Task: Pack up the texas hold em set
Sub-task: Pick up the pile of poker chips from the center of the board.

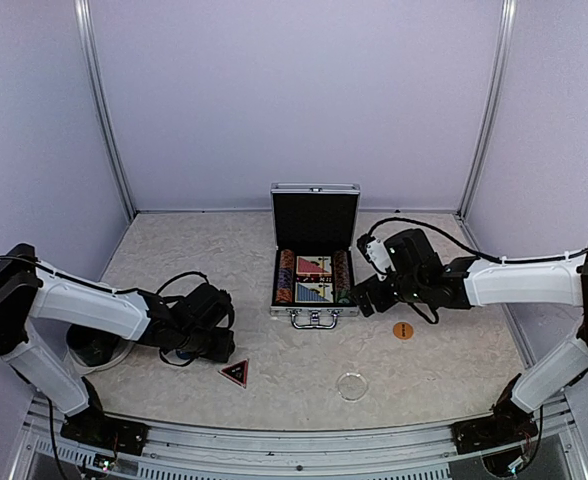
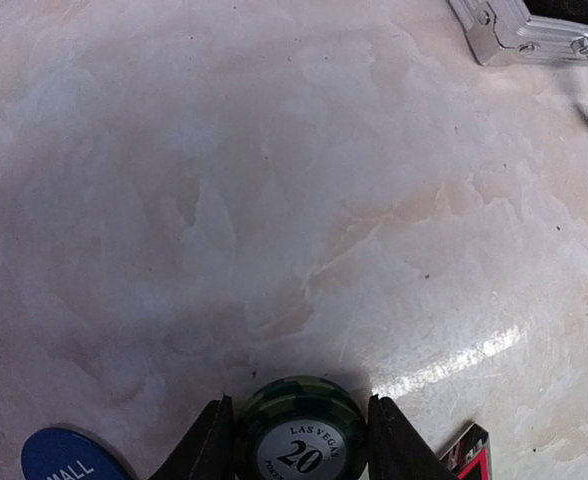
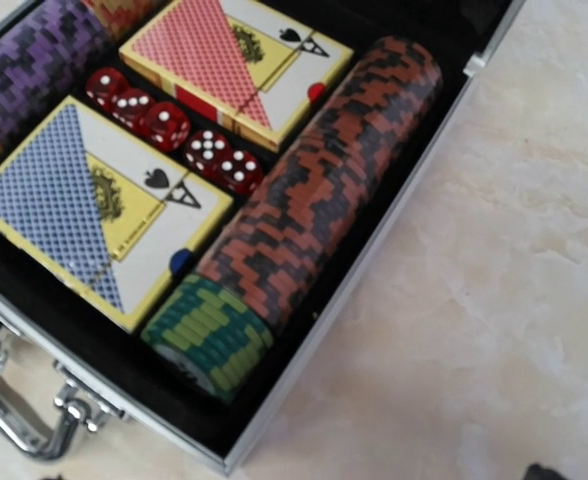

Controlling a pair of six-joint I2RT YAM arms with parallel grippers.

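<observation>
**A:** Where did the briefcase [image 1: 315,218] stand?

**B:** Open at the middle of the marbled table [image 1: 194,250], lid upright, handle towards the arms.

**A:** And the arms?

**B:** The right gripper [image 1: 364,298] hung just beside the case's right wall. Its jaws were spread wide. The left gripper [image 2: 299,438] sat low over the table, well left of the case, pinching a green chip [image 2: 299,445] marked 20 by its edges.

**A:** What lay inside?

**B:** A long row of orange-and-black chips [image 3: 324,180] ran along the right wall and ended in a green stack [image 3: 209,335]. A purple row [image 3: 34,70] lay on the opposite side. Between them were a red deck [image 3: 236,62] and a blue deck [image 3: 94,205], with red dice [image 3: 174,130] lined up between the decks.

**A:** Anything loose?

**B:** A dark triangle marker [image 1: 235,373] just beside the left gripper, a blue button [image 2: 69,460] beside the chip, and an orange button [image 1: 403,330] near the case's front right corner.
</observation>
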